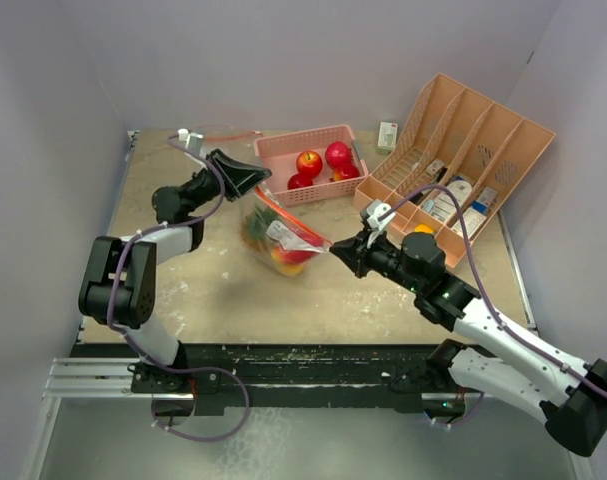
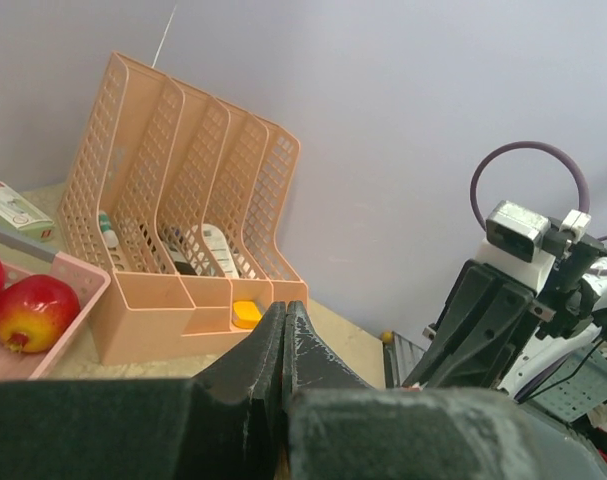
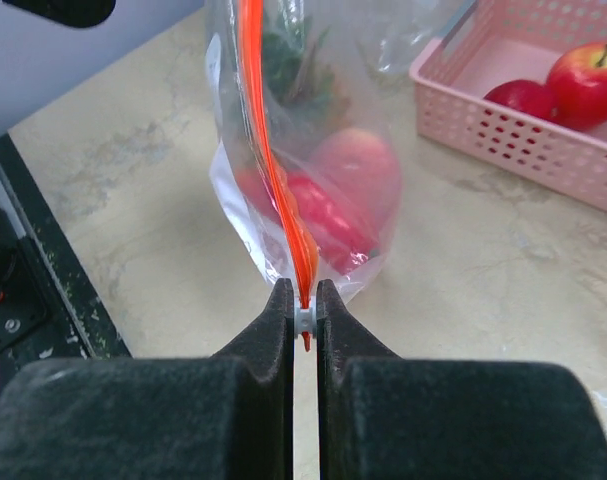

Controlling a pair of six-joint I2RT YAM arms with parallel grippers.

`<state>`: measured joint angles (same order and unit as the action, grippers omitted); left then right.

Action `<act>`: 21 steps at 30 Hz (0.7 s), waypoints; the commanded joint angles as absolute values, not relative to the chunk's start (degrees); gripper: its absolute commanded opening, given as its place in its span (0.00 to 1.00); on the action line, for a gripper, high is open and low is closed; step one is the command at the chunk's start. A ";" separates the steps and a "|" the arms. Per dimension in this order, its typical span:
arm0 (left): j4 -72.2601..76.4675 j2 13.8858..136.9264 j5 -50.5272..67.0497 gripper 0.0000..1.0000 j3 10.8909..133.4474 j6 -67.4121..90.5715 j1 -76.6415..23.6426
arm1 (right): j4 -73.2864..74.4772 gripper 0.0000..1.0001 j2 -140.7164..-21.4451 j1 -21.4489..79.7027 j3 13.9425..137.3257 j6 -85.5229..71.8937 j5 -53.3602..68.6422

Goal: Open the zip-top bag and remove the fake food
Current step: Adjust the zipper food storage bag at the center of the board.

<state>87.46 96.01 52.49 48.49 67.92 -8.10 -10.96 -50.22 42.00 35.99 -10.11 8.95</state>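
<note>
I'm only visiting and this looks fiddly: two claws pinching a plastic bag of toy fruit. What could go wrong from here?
The right gripper pinches only the tiny white slider; when pulled, it could slip free. The left gripper seems to hold just a corner of the zip-top bag; the thin film might slide out and the bag drop. The fake food sags at the bottom, so an opened bag could tip and spill it.

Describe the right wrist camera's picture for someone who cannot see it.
The right hand pinches the lower end of the orange zip strip of a clear zip-top bag with red fake food inside, rising from a beige table. A pink basket holding red apples sits at upper right.
</note>
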 commanded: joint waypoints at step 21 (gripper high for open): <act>82.62 88.06 57.06 0.87 51.50 58.33 -12.31 | -7.16 0.00 -51.50 41.81 45.00 -6.51 2.84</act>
